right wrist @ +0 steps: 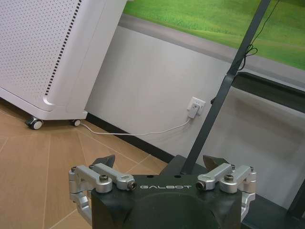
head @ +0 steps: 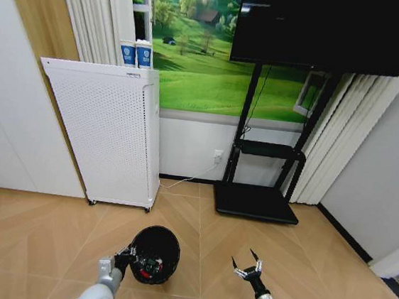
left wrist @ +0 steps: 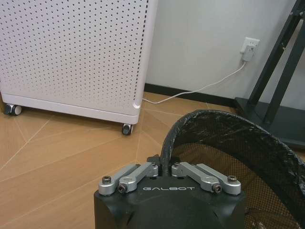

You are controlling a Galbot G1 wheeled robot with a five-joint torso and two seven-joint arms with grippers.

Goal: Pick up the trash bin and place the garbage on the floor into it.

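- The white perforated cabinet (head: 104, 136) stands on small wheels at the left against the wall, with two blue-and-white cups (head: 136, 53) on its top; a white cable (left wrist: 190, 90) runs along the floor from it to a wall socket (left wrist: 249, 48).
- The left gripper (head: 129, 255) is low at the front left, its fingers pressed together on the near rim of the trash bin (head: 154, 253); the left wrist view shows them pinching the black bag-lined edge (left wrist: 164, 160).
- The trash bin sits in front of the cabinet, on or just above the herringbone wood floor (head: 34, 232); I cannot tell which. Inside it, small red-and-white pieces (head: 149, 264) show against the black lining.
- The right gripper (head: 248, 267) hovers to the right of the bin, apart from it, with its fingers spread wide and nothing between them; the right wrist view shows the two dark fingertips (right wrist: 106, 161) well apart.
- Behind, at the right, a black TV stand (head: 256, 198) rests on the floor below a dark screen (head: 326, 27).
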